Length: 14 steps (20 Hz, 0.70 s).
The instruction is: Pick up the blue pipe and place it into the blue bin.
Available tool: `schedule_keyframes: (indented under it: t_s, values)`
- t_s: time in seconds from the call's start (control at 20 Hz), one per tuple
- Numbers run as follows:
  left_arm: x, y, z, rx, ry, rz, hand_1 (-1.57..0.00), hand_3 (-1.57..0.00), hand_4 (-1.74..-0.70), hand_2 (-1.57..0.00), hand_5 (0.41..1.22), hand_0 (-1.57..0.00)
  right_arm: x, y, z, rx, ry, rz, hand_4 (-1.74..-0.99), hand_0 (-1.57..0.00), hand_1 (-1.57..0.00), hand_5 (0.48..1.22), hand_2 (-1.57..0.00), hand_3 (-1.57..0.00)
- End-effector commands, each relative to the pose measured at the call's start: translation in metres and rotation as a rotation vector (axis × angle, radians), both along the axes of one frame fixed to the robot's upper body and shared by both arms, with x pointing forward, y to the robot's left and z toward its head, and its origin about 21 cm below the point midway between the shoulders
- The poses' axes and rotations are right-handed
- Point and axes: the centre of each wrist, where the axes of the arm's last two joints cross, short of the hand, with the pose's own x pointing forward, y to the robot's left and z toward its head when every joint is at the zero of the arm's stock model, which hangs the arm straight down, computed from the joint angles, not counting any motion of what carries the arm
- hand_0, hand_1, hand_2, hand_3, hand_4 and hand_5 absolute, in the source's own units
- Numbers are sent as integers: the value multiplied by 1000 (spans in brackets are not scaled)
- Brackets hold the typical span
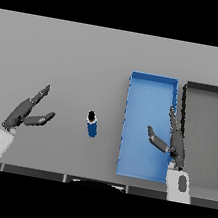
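Note:
A short blue pipe (92, 125) with a dark open top stands upright on the grey table, a little left of the blue bin (153, 84). My right hand (173, 141) hovers over the right side of the blue bin, fingers straight and thumb spread, holding nothing. My left hand (25, 112) is at the left of the table, open, well left of the pipe and apart from it.
A dark grey bin (209, 88) stands directly right of the blue bin, their walls almost touching. The table's front edge runs just below both bins.

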Motion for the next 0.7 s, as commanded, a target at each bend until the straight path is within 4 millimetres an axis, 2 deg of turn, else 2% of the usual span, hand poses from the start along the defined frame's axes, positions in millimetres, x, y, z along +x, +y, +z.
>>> schedule_keyframes:
  t_s: [0.0,0.2,0.3,0.45,0.65]
  values:
    - [-2,1,2,15,14,-31,1,1,-1026,1,549,1,0,1,-2,4,-6,11,-1179,1,1,616,1,1]
    - [-17,-32,-4,13,112,-171,1,1,-1113,1,497,1,-1,3,1,-9,0,13,-1164,1,1,617,1,1]
    - [-21,-52,-12,35,128,-208,1,1,-1132,1,475,1,-1,3,3,5,4,9,-1182,1,1,618,1,1]
    - [-21,-67,-16,34,133,-258,1,1,-1139,1,450,1,-5,2,0,15,11,14,-1197,1,1,615,1,1]
    - [-15,-97,-27,6,136,-288,1,1,-1151,1,456,1,-3,3,3,23,12,13,-1217,1,1,626,1,1]
